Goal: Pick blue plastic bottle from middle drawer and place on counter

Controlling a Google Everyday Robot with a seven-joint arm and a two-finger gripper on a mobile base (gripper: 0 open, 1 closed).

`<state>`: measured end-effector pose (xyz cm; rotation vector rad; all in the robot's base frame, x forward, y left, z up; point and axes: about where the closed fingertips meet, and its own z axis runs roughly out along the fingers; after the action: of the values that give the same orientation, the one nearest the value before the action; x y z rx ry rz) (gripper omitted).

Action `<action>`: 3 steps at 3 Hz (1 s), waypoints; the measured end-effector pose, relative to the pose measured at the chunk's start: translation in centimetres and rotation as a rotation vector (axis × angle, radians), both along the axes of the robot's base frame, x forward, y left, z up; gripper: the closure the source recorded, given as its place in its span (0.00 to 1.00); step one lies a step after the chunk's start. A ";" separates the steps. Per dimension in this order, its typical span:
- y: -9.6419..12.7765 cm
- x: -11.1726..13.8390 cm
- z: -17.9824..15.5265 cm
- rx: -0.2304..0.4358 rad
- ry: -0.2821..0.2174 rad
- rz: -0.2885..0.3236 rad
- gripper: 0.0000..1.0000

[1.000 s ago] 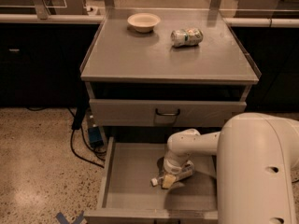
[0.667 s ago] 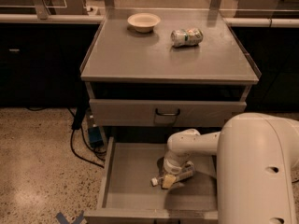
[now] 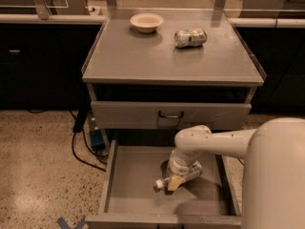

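The floor is speckled stone w/ dark cupboards behind, and in the middle stands a grey metal cabinet. Its flat worktop carries a small pale bowl near the back edge and, to the right of it and well apart, a dented green-and-white can that lies on its side. Under the worktop there is a dark open gap, then a closed grey drawer front w/ a black curved handle. Below this the middle drawer is pulled out toward the camera; its flat floor and low side walls are in view. The white robot arm comes in from the right side, bends down at a rounded joint and reaches into the drawer. The claw is low in the drawer, approx. in its centre, directly over the blue plastic bottle. The bottle hangs on its side in the claw just above the drawer floor, a bit diagonal, its white cap toward the front left and its other end toward the back right. The claw touches or covers the middle part of the bottle, and it is closed and has hold of the bottle. Left of the cabinet, black cables run over the floor beside a small blue object.
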<state>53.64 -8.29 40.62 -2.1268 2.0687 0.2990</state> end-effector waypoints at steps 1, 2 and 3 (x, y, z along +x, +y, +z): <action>-0.6 -0.4 5.1 -0.023 -0.037 0.016 1.00; -1.4 -1.0 11.8 -0.067 -0.109 0.026 1.00; -1.8 -0.3 20.0 -0.144 -0.185 0.023 1.00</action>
<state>53.37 -10.13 60.67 -2.1660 2.0160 -0.0446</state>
